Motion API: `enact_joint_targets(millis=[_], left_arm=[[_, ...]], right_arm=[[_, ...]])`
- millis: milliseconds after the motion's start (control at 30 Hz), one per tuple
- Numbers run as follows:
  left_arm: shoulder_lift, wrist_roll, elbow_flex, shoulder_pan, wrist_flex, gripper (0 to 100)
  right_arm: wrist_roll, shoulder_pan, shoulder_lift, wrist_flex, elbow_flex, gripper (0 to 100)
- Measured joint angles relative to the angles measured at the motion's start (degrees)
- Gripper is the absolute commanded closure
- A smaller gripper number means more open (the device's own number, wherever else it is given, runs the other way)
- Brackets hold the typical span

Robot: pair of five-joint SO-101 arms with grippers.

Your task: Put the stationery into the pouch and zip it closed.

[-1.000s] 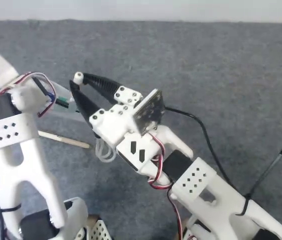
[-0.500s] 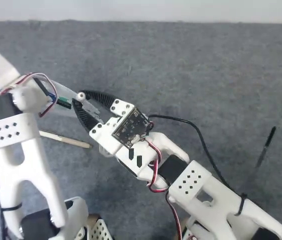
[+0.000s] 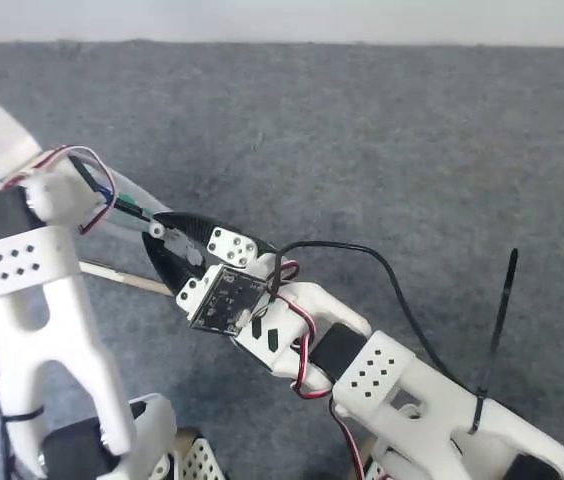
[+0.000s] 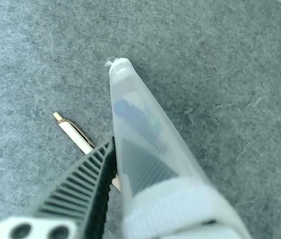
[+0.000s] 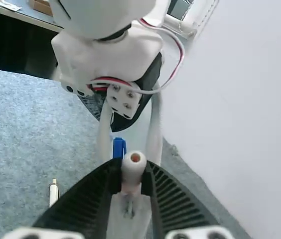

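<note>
pouch (image 4: 145,134): likely soft, light, slippery; grip zipper edge.
left hand (image 4: 125,149): clenched on pouch.
right hand (image 5: 130,172): clenched on a white cylinder.
pen (image 3: 127,277): 8 o'clock of right hand.

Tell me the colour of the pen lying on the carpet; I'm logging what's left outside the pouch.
Cream pen, clearest in the left wrist view.

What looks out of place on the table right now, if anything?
One pen lies loose on the grey carpet, outside the pouch that the left gripper holds. The right gripper pinches a white cylinder close by the pouch. Nothing looks spilled or damaged.
</note>
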Motion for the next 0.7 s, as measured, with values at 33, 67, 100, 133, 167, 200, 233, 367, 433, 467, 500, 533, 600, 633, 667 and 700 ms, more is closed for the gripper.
enact_joint_targets(millis=[33, 67, 100, 133, 167, 200, 233, 367, 433, 467, 500, 533, 600, 633, 667, 700], left_arm=[[0.0, 0.0, 0.0, 0.0, 0.0, 99], [0.0, 0.0, 0.0, -0.1, 0.0, 99], [0.0, 0.0, 0.0, -0.2, 0.0, 99], [0.0, 0.0, 0.0, -0.2, 0.0, 99], [0.0, 0.0, 0.0, -0.1, 0.0, 99], [0.0, 0.0, 0.0, 0.0, 0.0, 99], [0.0, -0.3, 0.0, 0.0, 0.0, 99], [0.0, -0.3, 0.0, 0.0, 0.0, 99], [0.0, -0.3, 0.0, 0.0, 0.0, 99], [0.0, -0.2, 0.0, -0.1, 0.0, 99], [0.0, -0.3, 0.0, -0.1, 0.0, 99], [0.0, -0.3, 0.0, -0.1, 0.0, 99], [0.0, -0.3, 0.0, 0.0, 0.0, 99], [0.0, -0.3, 0.0, 0.0, 0.0, 99], [0.0, 0.0, 0.0, -0.3, 0.0, 99], [0.0, 0.0, 0.0, -0.3, 0.0, 99]], right_arm=[[0.0, 0.0, 0.0, 0.0, 0.0, 73.1], [0.0, 0.0, 0.0, 0.0, 0.0, 68.9], [0.0, 0.0, 0.0, 0.5, 0.0, 65.9], [0.0, -0.1, -0.1, 1.5, 0.0, 64.6], [0.0, -0.2, -0.3, 2.6, -0.1, 64.9], [0.0, -0.6, -0.6, 3.5, -0.1, 65.7], [0.0, -1.0, -0.8, 4.1, -0.1, 66.6], [0.0, -1.5, -1.1, 5.0, -0.1, 69.6], [0.0, -1.5, -1.1, 5.1, -0.1, 71.7], [0.0, -1.5, -1.1, 5.1, -0.1, 73.0], [0.0, -1.5, -1.1, 5.2, -0.1, 74.4], [0.0, -1.5, -1.1, 5.4, -0.1, 75.9], [0.0, -1.8, -2.1, 5.8, 0.1, 79.0], [0.0, -1.8, -3.5, 6.8, 0.9, 80.4], [0.0, -1.8, -4.8, 7.8, 1.4, 81.6], [0.0, -1.8, -6.2, 9.1, 1.8, 82.7]])
